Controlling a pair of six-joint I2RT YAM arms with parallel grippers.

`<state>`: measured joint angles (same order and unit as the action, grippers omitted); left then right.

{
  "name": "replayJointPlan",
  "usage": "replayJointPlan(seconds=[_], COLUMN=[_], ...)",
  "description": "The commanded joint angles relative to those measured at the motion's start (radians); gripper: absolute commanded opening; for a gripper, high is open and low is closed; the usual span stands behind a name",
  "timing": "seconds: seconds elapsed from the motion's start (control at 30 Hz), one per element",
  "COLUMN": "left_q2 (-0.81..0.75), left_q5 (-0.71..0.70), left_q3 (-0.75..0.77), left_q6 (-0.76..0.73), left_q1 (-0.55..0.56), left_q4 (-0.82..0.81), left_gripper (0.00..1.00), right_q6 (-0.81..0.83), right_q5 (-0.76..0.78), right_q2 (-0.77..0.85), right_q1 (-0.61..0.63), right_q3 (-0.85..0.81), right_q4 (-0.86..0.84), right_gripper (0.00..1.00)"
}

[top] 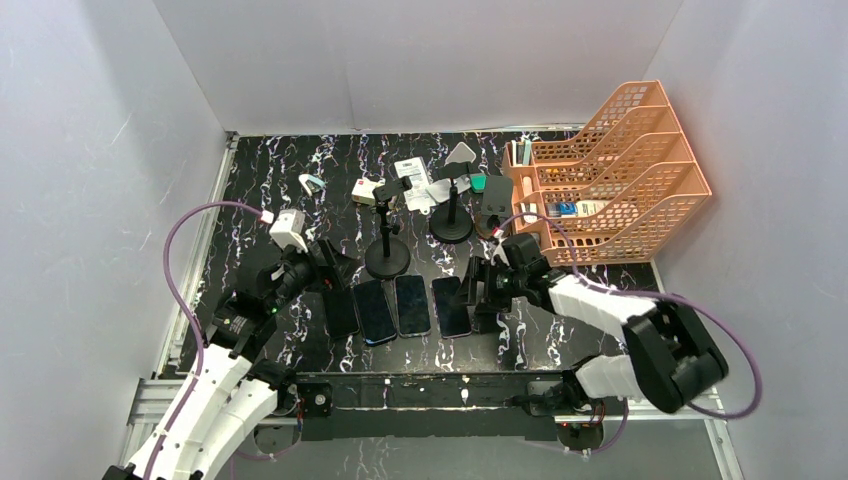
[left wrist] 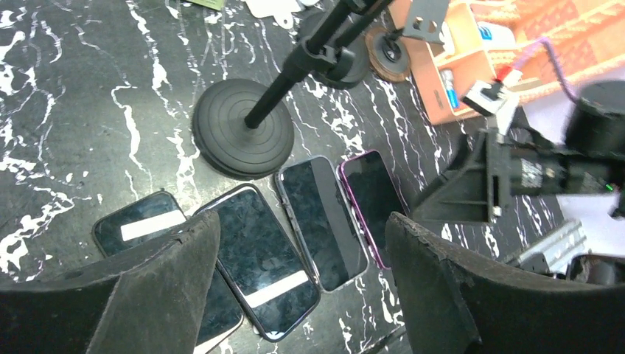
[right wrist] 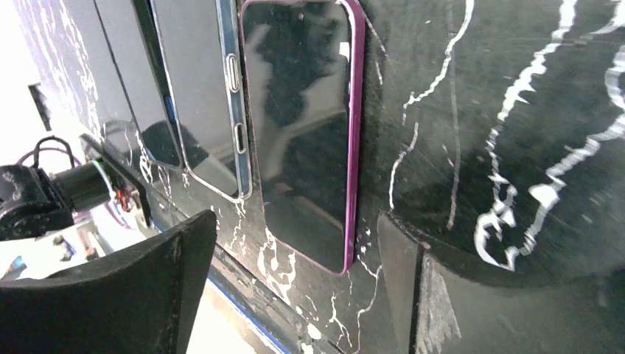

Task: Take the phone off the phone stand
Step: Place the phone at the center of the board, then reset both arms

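Purple-edged phone (right wrist: 306, 133) is lying flat on the desk (right wrist: 516, 110), off the phone stand (top: 387, 235), just beside three others. Right gripper (right wrist: 295, 287) is hovering wide-jawed over it, left gripper (left wrist: 295, 295) likewise gaping; low jaws could be nudging the row askew.

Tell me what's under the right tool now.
Beneath the open right tool the purple-edged phone lies flat on the table, released. The phone's near corner is fully visible between the tool's fingers.
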<state>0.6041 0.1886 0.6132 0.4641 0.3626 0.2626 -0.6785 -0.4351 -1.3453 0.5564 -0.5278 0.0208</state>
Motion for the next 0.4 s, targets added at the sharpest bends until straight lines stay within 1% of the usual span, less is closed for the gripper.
replayJointPlan(seconds=[0.0,0.07,0.17,0.27,0.37], left_q2=[-0.007,-0.007,-0.009,-0.013,-0.010], left_q5=[-0.169,-0.270,-0.390,-0.445,-0.458], left_q3=[0.013,0.020,0.031,0.041,0.054], left_q6=[0.054,0.093,0.162,0.205,0.214], left_q1=[0.021,0.031,0.040,0.047,0.053], left_q4=[0.045,0.068,0.099,0.129,0.145], left_gripper=[0.81,0.81,0.81,0.81,0.80], right_q6=[-0.014,-0.019,-0.023,-0.020,-0.015], right_q5=[0.230,0.293,0.366,0.404,0.413], right_q2=[0.184,0.279,0.395,0.472,0.511], right_q1=[-0.003,-0.003,-0.003,-0.003,-0.003], right_q3=[-0.019,-0.021,-0.025,-0.032,-0.037], right_q4=[0.156,0.196,0.231,0.242,0.238], right_gripper=[0.91,0.98,0.99,0.99,0.99])
